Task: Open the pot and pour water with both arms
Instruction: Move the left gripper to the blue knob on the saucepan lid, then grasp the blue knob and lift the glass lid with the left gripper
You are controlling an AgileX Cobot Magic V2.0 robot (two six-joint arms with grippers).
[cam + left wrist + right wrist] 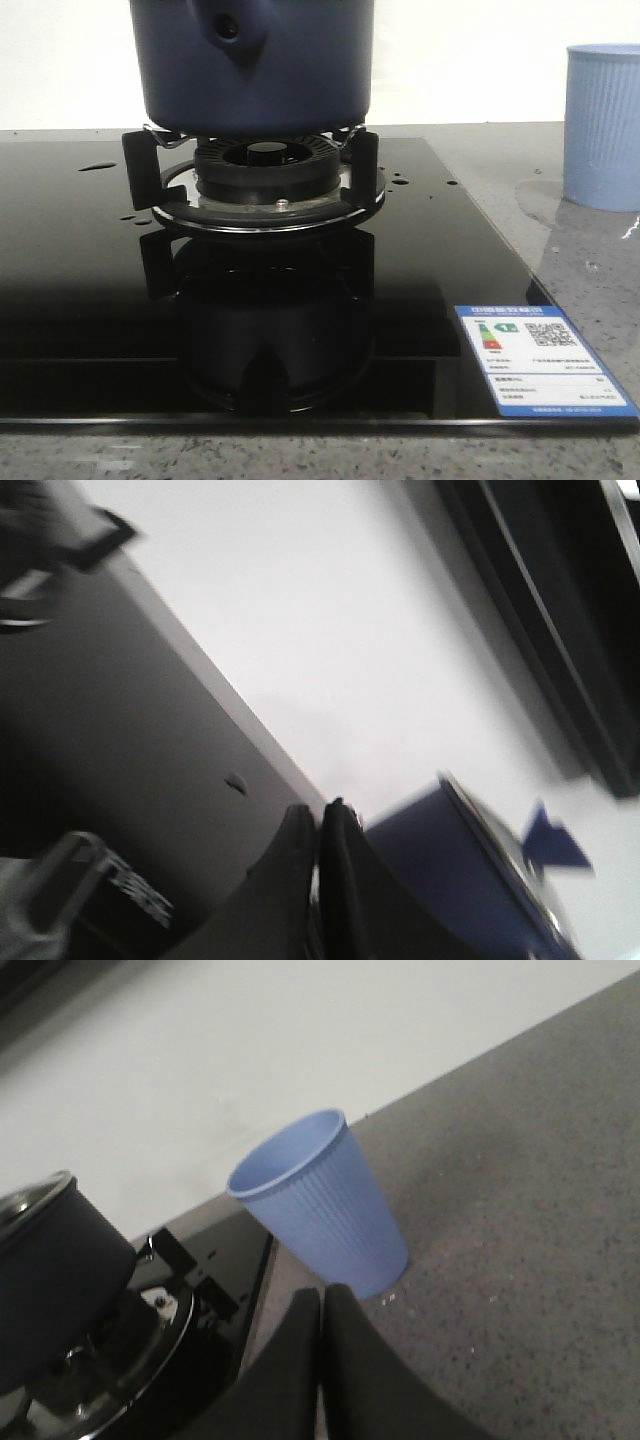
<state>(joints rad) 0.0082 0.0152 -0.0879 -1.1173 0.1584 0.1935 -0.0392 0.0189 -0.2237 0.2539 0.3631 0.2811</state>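
The dark navy pot [250, 65] stands on the burner grate [255, 165], its handle stub with a small hole facing me. It also shows in the left wrist view [450, 870], blurred, with a glass-rimmed lid, and in the right wrist view [50, 1280]. The pale-blue ribbed cup [602, 125] stands upright on the counter at the right; the right wrist view [320, 1200] shows it empty-looking from above. My left gripper [318, 815] is shut and empty beside the pot. My right gripper [321, 1295] is shut and empty, just in front of the cup. Neither arm shows in the front view.
The black glass hob [100, 280] has water drops and an energy label [540, 360] at its front right corner. Grey speckled counter [590, 260] lies to the right, with a wet patch near the cup. A white wall stands behind.
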